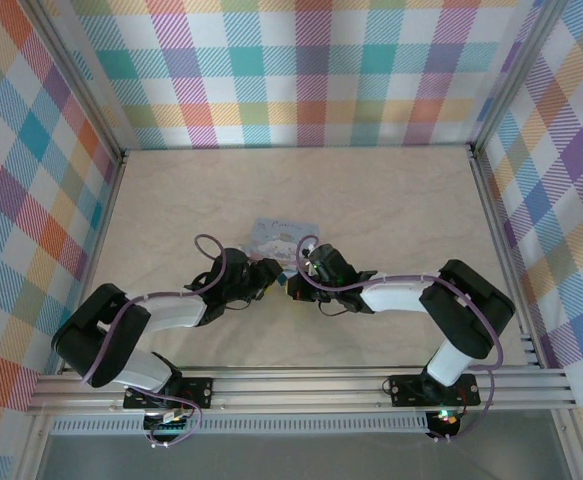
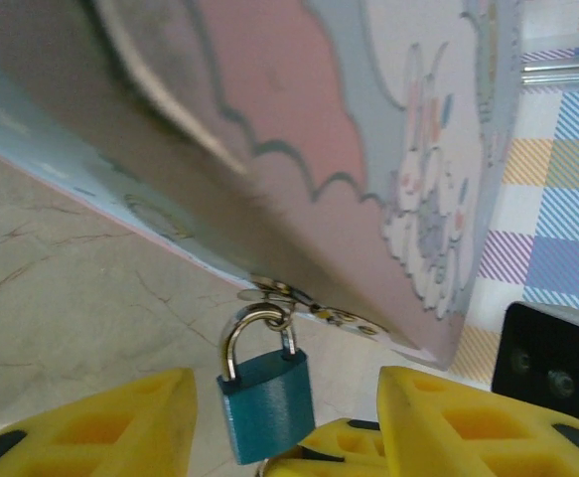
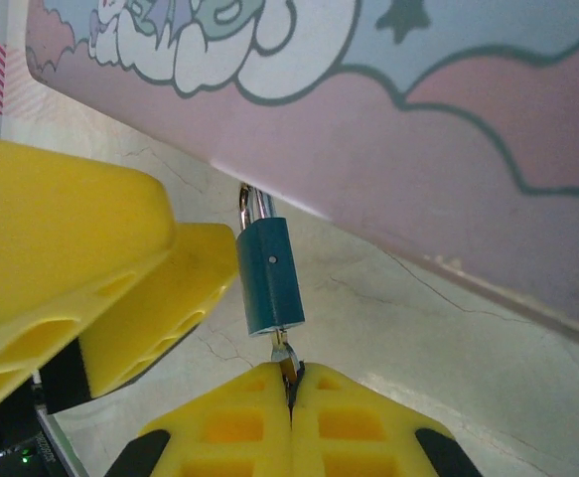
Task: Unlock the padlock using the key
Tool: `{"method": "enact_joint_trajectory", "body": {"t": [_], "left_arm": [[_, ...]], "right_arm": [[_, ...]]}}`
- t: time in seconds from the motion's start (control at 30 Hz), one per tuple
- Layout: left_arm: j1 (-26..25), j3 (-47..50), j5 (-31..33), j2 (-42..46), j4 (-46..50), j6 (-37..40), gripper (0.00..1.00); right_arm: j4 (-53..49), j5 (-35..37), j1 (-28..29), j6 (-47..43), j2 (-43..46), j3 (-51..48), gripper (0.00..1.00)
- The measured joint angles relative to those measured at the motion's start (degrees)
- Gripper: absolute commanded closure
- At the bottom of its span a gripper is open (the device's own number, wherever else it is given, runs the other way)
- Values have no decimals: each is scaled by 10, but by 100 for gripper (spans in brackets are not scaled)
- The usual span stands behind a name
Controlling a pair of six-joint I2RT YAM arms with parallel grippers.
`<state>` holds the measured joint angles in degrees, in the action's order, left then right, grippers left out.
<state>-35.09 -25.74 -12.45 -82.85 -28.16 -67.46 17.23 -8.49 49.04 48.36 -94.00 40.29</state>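
Right hand (image 3: 291,386) was seen pressed together, w/ the key (image 3: 283,354) pinched at its tips. The key was set against the btm of the padlock (image 3: 269,278). Left hand (image 2: 287,409) was held spread, w/ one yellow finger on either side of the padlock body. Gaps were visible on both sides in the left wrist view. In the right wrist view one finger was seen v. close to the padlock's side, and contact couldn't be told. The padlock was hung by its silver shackle from a small metal hasp (image 2: 274,290) at the edge of the pale blue cartoon tin (image 3: 448,129). The tin was placed near mid-worktop (image 3: 398,318), just beyond both hands.
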Motion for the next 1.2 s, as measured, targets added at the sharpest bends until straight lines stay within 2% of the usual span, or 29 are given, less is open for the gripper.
{"method": "enact_joint_trajectory", "body": {"t": [0.4, 0.87, 1.2], "left_arm": [[-2, 2, -6, -30, -31, -16, 54], [-13, 2, -6, -53, -56, -24, 64], [-17, -1, -4, -64, -80, -30, 78]], "right_arm": [[1, -11, -3, 25, 0, 0, 99], [20, -31, -10, 83, 0, -2, 99], [76, -43, -19, 152, 0, -30, 98]]}}
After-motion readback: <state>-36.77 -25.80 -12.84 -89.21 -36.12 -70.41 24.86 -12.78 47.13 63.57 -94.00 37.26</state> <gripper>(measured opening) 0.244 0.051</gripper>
